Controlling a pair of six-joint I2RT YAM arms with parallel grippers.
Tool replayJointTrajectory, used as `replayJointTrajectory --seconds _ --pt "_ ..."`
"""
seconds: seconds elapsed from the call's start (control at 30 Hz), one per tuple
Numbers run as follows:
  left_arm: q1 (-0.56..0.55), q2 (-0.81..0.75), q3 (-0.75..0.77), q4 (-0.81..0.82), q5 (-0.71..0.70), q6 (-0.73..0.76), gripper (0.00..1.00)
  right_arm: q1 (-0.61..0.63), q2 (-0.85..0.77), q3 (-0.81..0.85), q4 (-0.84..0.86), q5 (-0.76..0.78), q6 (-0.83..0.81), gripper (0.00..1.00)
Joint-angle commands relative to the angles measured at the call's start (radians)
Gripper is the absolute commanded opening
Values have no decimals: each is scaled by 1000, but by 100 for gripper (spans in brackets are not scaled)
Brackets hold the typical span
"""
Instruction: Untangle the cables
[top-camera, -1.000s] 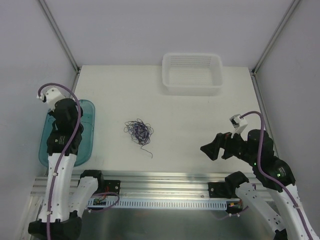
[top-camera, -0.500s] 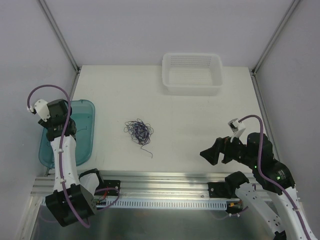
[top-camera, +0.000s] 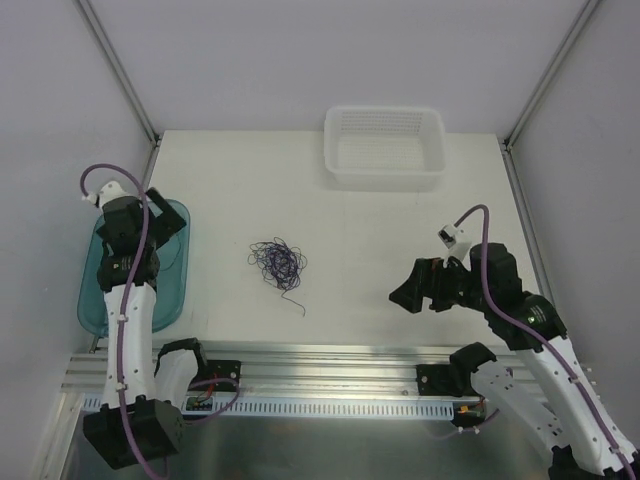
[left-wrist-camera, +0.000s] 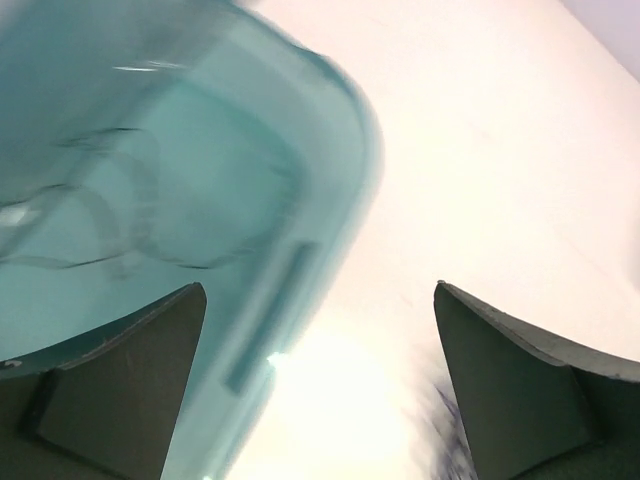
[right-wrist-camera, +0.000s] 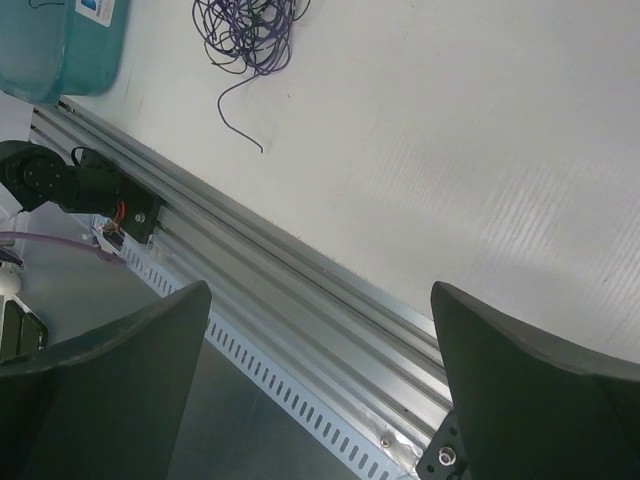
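As left pincer (left-wrist-camera: 318, 288) gapes over tray (left-wrist-camera: 300, 200), right pincer (right-wrist-camera: 320, 286) wide, empty

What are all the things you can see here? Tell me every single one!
table: one, white, fills the middle
cables: one tangled clump, dark purple and black, middle of the table
tray: one, see-through teal, left edge
basket: one, white, far edge
rail: one, silver metal, near edge
left claw: one, dark, open, above the tray
right claw: one, dark, open, above the near right side
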Motion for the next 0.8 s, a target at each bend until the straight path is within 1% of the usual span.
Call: replayJointTrajectory --seconds 0.0,0.03,0.1,0.13,0.2,0.23,0.27,0.37,0.47,0.53,0.6,0.7,0.73,0.77 --pt "-147 30 43 35 370 75 99 26 48 -8 122 14 42 97" --pt "-235 39 35 33 401 68 99 48 72 -9 139 24 57 97" --pt "-314 72 21 35 438 43 99 74 94 -17 185 58 75 97" --pt "-395 88 9 36 438 26 99 110 116 -19 201 70 84 97" --pt "-469 128 -2 41 421 3 99 160 134 -25 230 124 107 97" --pt "-500 143 -15 44 397 -24 99 213 138 -34 241 147 118 97" --pt "-556 172 -23 62 383 -35 99 242 152 -38 250 191 132 97" --pt "-628 241 -52 94 280 -95 99 348 178 -68 291 269 157 97" --pt "-647 304 -75 128 227 -181 97 430 206 -95 357 322 189 97" --pt "-675 329 -98 170 184 -236 91 468 247 -100 402 346 206 97" --pt "-699 361 -115 190 128 -258 87 493 290 -100 441 353 209 97" --pt "-724 389 -141 203 94 -291 76 533 331 -92 475 391 207 97" --pt "-734 390 -149 213 91 -301 63 548 353 -91 483 396 206 97" --pt "-745 389 -155 217 93 -305 53 556 361 -94 491 400 204 97"
